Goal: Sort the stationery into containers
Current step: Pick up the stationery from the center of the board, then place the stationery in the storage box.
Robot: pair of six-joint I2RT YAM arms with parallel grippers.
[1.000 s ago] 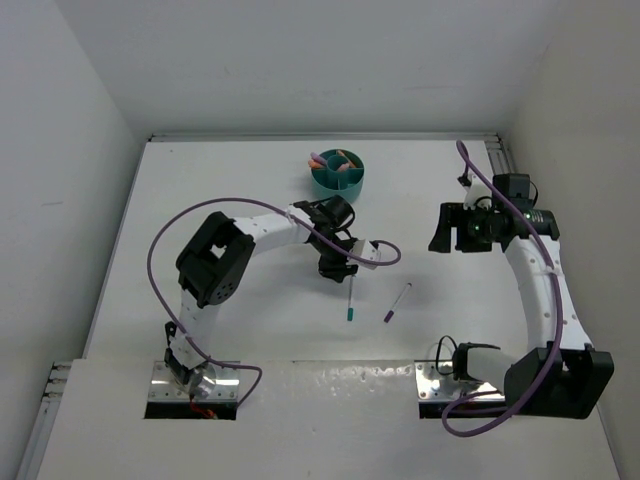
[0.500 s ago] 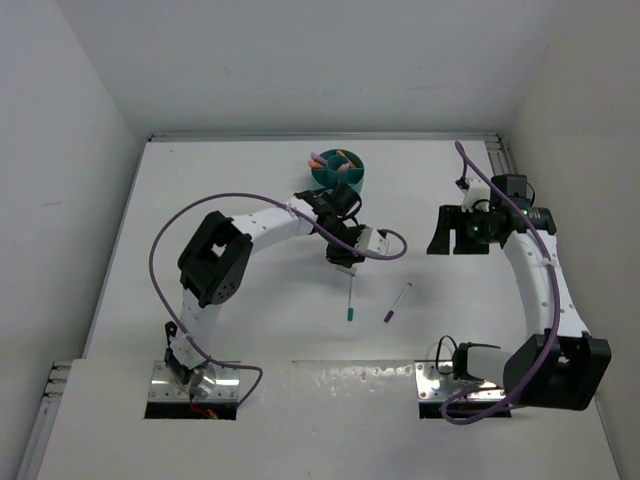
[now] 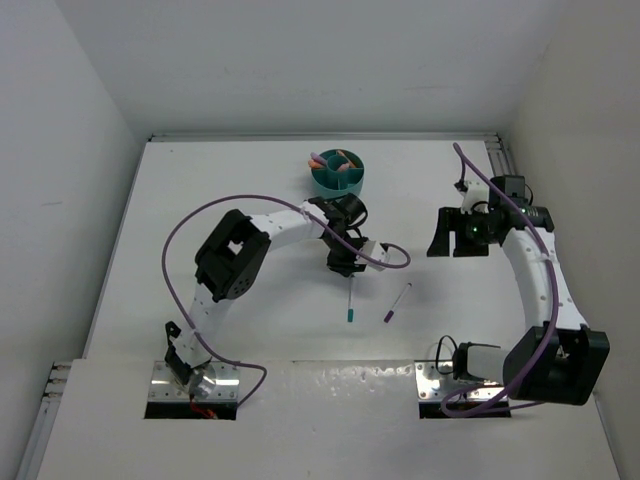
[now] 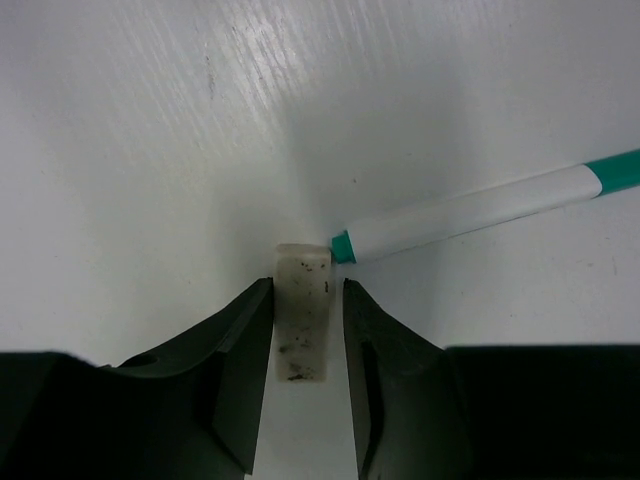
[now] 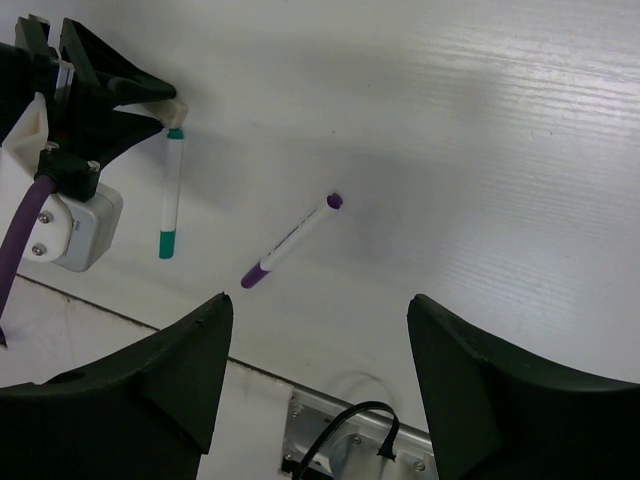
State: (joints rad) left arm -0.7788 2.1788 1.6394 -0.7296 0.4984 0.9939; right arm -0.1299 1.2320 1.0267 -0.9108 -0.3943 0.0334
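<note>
Sitting flat on the table (image 3: 200, 200), pretty much in the middle of it, is the little grey-beige block (image 4: 303, 315), kinda grubby with dark specks. The left gripper (image 4: 306, 292) is right down over it with a black finger (image 4: 235, 350) on each side, so the block is in the slot between them. One finger looks like it's touching the block, but the other has a thin sliver of table showing next to it. I'd call that a close straddle, not a pinch. The teal pen (image 4: 470, 213) has one teal tip butted against a far corner of the block, and from the top view its white barrel runs off toward the table's near edge. Near it, on the right, the purple pen (image 3: 397, 302) lies slanted, not touching the teal one. The cup (image 3: 330, 184) sits by the middle of the far edge, with a few pink, orange and lilac bits in its compartments; can't tell which goes where. The right gripper (image 5: 318, 310) hangs over toward the right edge, fingers spread wide with nothing between them, well apart from both pens.
</note>
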